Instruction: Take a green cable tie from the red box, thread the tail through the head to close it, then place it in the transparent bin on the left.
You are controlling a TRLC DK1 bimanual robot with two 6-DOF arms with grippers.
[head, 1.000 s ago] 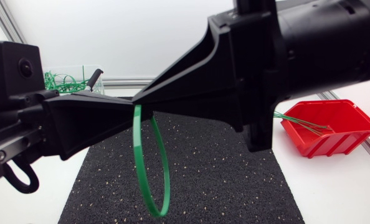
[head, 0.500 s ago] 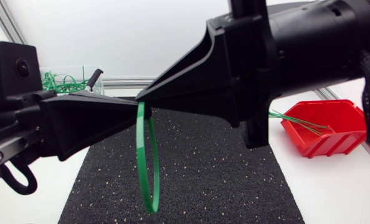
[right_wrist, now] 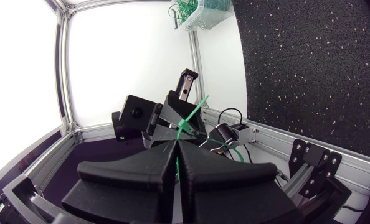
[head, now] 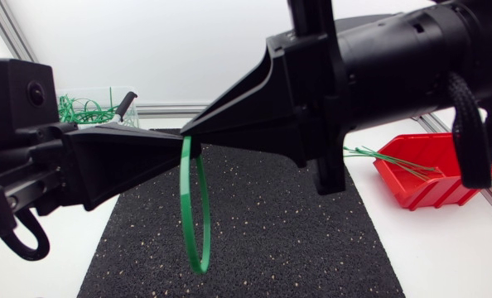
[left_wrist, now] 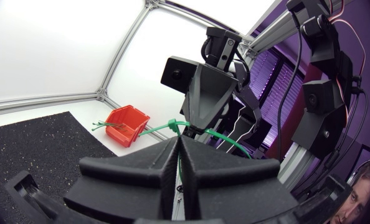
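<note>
Cable tie (head: 185, 207) hangs vertical (looped); left gripper (head: 178, 150), right gripper (head: 193, 131) pinch top.

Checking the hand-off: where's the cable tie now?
In the head view the cable tie hangs as a closed loop over the black mat, just left of centre, pinched at its top where the left gripper and right gripper meet.
</note>
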